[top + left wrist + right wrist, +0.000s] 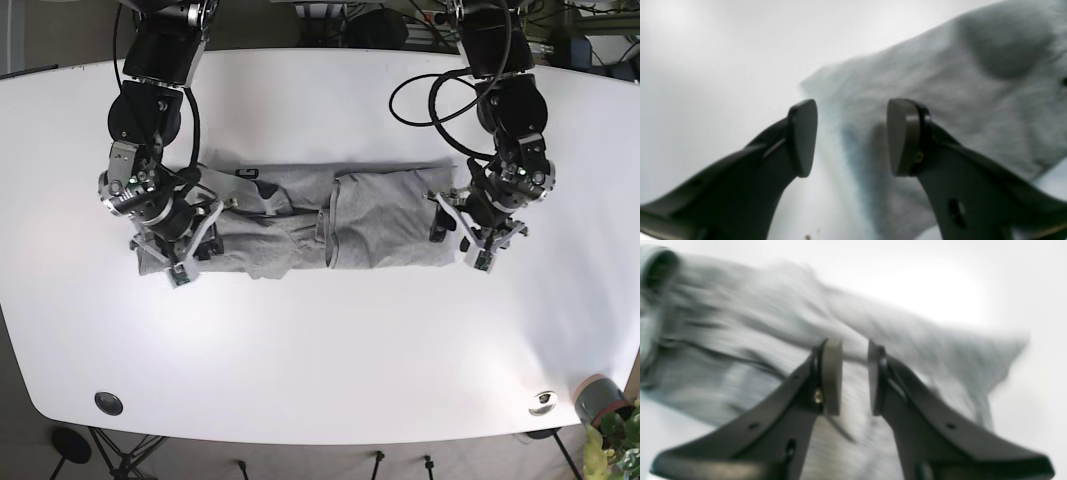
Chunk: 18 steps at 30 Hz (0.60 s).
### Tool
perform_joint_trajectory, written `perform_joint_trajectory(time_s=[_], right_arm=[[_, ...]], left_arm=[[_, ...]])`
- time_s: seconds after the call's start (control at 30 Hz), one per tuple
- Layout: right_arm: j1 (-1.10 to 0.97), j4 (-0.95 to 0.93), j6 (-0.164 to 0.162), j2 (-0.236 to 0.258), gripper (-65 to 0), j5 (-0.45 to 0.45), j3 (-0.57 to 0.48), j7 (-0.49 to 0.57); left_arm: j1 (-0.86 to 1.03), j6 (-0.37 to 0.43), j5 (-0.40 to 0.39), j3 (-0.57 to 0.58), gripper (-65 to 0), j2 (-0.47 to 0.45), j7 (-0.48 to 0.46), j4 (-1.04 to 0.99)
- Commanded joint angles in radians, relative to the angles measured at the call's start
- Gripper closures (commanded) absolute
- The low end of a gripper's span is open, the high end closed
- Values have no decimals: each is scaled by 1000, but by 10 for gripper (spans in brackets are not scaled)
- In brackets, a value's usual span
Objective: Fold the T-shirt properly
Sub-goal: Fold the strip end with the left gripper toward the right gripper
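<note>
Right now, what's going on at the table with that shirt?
A grey T-shirt lies on the white table, already folded into a long band. The left gripper is open at one end of it, and the right gripper is mostly closed over the other end. Neither holds cloth yet.

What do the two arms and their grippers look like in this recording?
Both arms are black with silver-grey joint housings. A looped black cable runs along the left arm. The left gripper and right gripper each have curved black fingers with holes, tipped by flat grey-olive pads, with a small brass screw beside the pad.
</note>
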Motion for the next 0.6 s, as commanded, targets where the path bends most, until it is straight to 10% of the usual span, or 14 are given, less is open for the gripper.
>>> perform_joint_trajectory(time_s=[0.0, 0.57], right_arm=[[21, 45, 8, -7, -132, 25, -66, 17], [113, -73, -1, -114, -127, 99, -411, 22]], left_arm=[[-33, -7, -17, 4, -311, -6, -34, -15], [-64, -7, -17, 2, -311, -6, -98, -100]])
